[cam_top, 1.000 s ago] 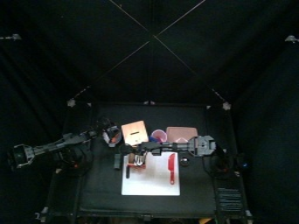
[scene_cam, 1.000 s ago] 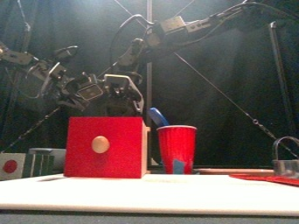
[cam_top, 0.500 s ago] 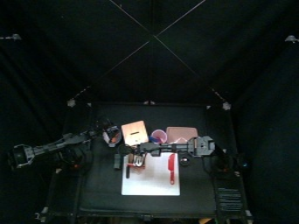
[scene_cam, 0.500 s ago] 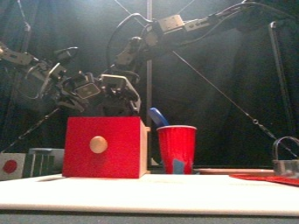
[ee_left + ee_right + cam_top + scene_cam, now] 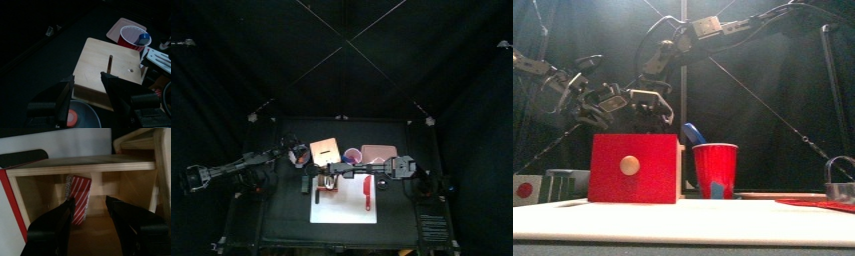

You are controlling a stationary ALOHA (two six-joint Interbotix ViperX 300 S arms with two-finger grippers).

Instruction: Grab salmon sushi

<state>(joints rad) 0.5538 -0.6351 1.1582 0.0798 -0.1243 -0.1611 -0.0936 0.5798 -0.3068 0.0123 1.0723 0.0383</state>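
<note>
Black curtains ring table. We hold right gripper (image 5: 90, 210) spread, empty, pointing down into wooden box (image 5: 87, 165) drawer; red-white striped salmon sushi (image 5: 79, 198) stands just ahead, between jaws. Left gripper (image 5: 87, 85) gapes beside box, idle.

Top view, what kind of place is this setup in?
Probably a robot test pen, not a real kitchen: black curtains close in a small black table, two robot arms reach over a white board, and the things are toys, such as a red cup and a red-fronted wooden box.

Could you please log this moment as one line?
left end effector: open beside wooden box | right end effector: open, facing salmon sushi
</note>
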